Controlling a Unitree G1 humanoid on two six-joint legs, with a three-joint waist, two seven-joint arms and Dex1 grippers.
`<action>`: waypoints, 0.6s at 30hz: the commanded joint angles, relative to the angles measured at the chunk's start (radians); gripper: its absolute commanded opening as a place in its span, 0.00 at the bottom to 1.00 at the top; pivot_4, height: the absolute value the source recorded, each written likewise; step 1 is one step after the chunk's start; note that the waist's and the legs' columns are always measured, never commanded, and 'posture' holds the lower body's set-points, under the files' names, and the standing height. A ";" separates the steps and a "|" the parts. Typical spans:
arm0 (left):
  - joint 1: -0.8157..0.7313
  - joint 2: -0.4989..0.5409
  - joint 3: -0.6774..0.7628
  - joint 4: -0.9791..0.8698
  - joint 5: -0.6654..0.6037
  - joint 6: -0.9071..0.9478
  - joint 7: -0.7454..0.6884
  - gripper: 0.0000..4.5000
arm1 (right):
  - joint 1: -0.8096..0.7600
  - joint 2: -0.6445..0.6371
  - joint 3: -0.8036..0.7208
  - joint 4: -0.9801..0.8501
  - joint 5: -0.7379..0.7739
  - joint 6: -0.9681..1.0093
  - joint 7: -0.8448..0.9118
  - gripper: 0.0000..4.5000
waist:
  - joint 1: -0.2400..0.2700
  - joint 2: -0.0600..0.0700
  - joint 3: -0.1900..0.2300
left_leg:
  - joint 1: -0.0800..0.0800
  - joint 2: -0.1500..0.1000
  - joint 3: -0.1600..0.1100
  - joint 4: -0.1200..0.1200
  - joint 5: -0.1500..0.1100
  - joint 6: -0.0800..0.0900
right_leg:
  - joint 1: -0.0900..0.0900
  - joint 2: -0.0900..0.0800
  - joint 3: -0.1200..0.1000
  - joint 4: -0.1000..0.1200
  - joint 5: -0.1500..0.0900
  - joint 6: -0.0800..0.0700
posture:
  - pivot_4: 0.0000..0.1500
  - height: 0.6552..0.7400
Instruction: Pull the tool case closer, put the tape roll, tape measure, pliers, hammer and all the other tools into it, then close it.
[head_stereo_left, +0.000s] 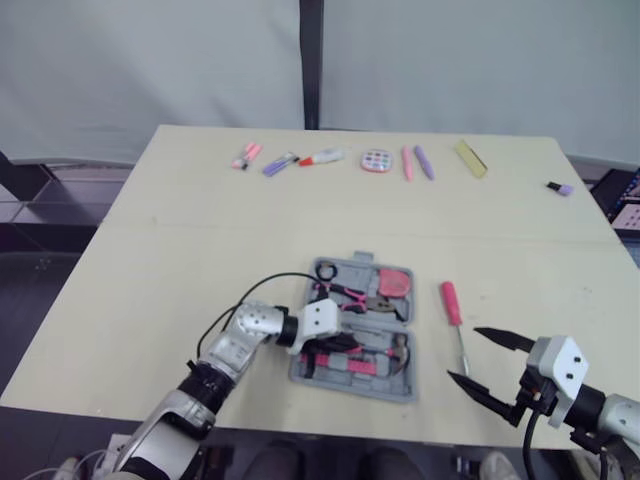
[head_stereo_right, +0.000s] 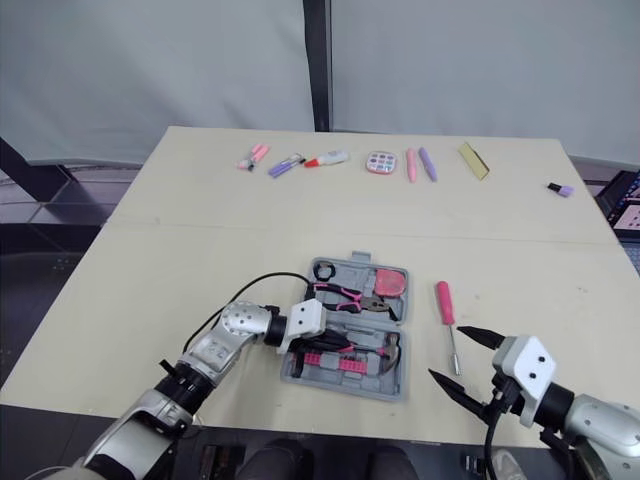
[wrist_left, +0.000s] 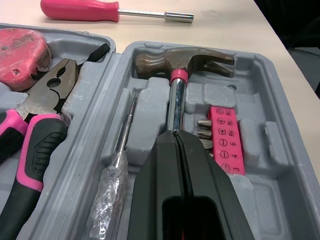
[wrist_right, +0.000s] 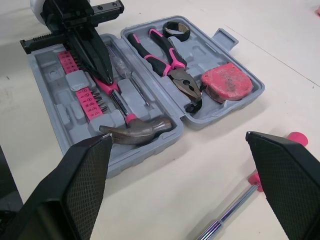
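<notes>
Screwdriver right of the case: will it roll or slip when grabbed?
The screwdriver looks rigid; its round handle would probably roll on the flat table if nudged. The thin metal shaft, nearest the open right gripper, is likely slippery; the thicker pink handle seems the surer hold.

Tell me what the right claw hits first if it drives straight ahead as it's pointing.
Probably the screwdriver: its metal shaft lies just ahead, between the open fingers of the right claw. If it passes above, the tool case comes next.
</notes>
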 joint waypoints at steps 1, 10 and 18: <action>0.054 0.007 -0.095 0.155 0.122 0.032 0.016 0.00 | 0.004 -0.001 -0.033 -0.042 0.015 0.001 -0.011 1.00 | 0.001 -0.001 -0.003 | 0.000 0.000 0.000 0.000 0.000 0.000 | 0.000 0.000 0.000 0.000 0.000 0.000 | 1.00 0.69; 0.060 0.007 -0.084 0.183 0.117 0.010 0.011 0.00 | -0.006 0.003 -0.024 -0.042 0.011 0.008 -0.016 1.00 | -0.001 0.000 -0.009 | 0.000 -0.001 -0.001 0.000 0.000 0.001 | 0.001 0.000 0.002 -0.002 0.000 0.000 | 1.00 0.69; 0.073 0.016 0.087 -0.047 -0.094 0.102 -0.035 0.00 | -0.014 0.009 -0.016 -0.040 0.009 0.011 -0.019 1.00 | -0.008 0.002 -0.007 | -0.001 0.001 0.001 -0.001 -0.001 0.001 | -0.001 0.001 0.003 -0.002 0.000 0.000 | 1.00 0.69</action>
